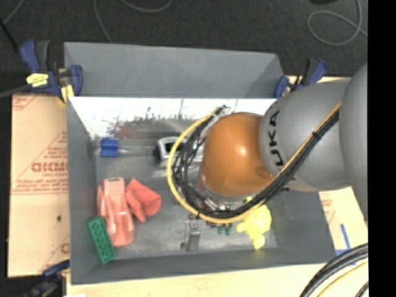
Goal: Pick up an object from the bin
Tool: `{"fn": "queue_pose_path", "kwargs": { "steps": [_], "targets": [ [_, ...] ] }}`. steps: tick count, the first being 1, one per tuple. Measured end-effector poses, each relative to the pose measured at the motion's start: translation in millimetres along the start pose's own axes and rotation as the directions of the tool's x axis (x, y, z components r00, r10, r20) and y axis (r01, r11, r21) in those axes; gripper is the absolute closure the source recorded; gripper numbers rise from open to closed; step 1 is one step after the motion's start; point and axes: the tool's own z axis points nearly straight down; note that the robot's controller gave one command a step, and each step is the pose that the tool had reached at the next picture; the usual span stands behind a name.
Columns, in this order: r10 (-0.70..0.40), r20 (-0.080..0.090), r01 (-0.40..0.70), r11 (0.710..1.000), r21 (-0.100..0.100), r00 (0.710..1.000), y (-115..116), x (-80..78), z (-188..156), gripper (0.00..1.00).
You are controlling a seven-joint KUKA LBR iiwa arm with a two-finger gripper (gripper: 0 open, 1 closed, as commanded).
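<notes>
Camera view. The arm [322, 138] enters from the view's right, and its orange wrist cover [232, 156], ringed with black and yellow cables [180, 166], sits over the middle of the grey bin [167, 73]. Below the cover a dark metal part of the hand [193, 234] projects down to the bin floor near the front wall. Whether the hand is spread, pressed together or pinching anything cannot be told, as the cover hides most of it.

Nearest the hand, just beside it towards the view's right, lies a small green piece [223, 229], partly under the cables. Beyond that, further right of the hand, is a yellow toy [257, 226] of lumpy shape, resting on the floor beside the cover's lower edge.

To the view's left of the hand, apart from it, lies a salmon-red soft lump [143, 200], touching a pale pink moulded item [116, 214]. A green studded brick [100, 240] lies tilted just beside the pink item, in the front left corner.

Behind the hand, towards the back wall, a blue cap [109, 148] sits on a clear tube, and a white and grey item [165, 148] lies at the edge of the cables.
</notes>
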Motion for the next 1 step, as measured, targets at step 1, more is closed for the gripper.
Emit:
{"fn": "queue_pose_path", "kwargs": {
  "steps": [1],
  "targets": [
    [0.004,0.008,-0.004,1.0,-0.001,1.0,-0.5,-1.9,-4.3,0.0]
  ]
}}
